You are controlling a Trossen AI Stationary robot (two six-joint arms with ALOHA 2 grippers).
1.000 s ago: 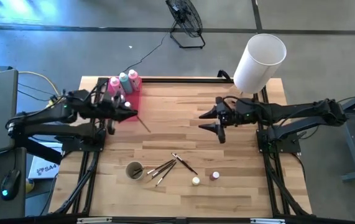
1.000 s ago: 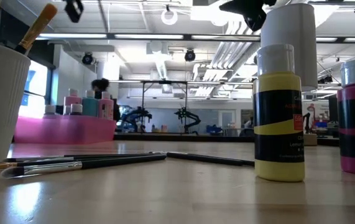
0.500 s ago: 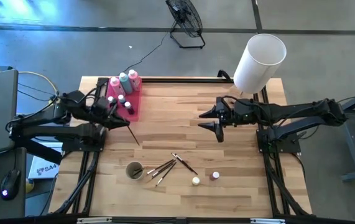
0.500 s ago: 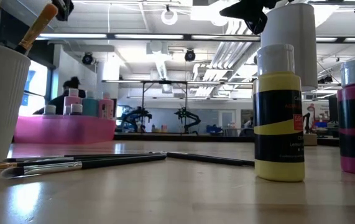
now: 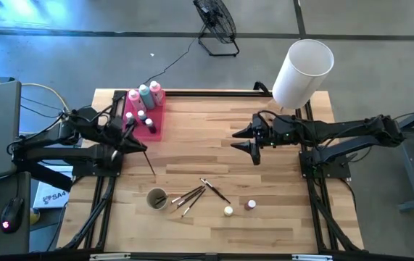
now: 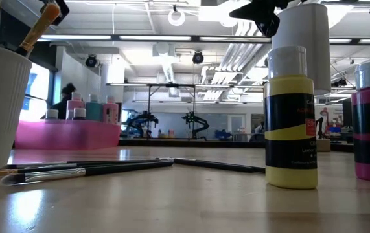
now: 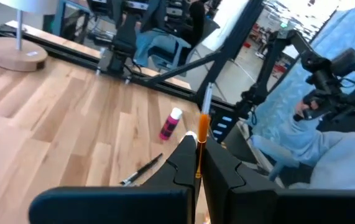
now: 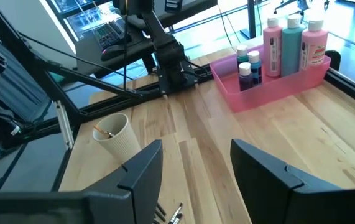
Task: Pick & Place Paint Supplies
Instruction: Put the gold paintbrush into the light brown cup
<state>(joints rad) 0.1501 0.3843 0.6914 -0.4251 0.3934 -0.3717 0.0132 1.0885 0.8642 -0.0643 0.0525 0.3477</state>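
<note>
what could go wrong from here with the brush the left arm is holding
The left pincer is shut on a thin brush near one end, so most of it sticks out; it might pivot or slip in the grip.

The brush's free end angles down toward the table; swinging low, it could catch the wood.

The cup is narrow and light-looking, with loose brushes beside it; a missed drop might tip it.

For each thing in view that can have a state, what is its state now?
Left gripper: shut on a brush, beside the tray.
Right gripper: open, empty, above mid-table.
Squeeze bottles: upright in the tray, capped.
Paint pots: two upright on the table, capped.
Cup: upright, open.
Loose brushes: lying flat beside the cup.
</note>
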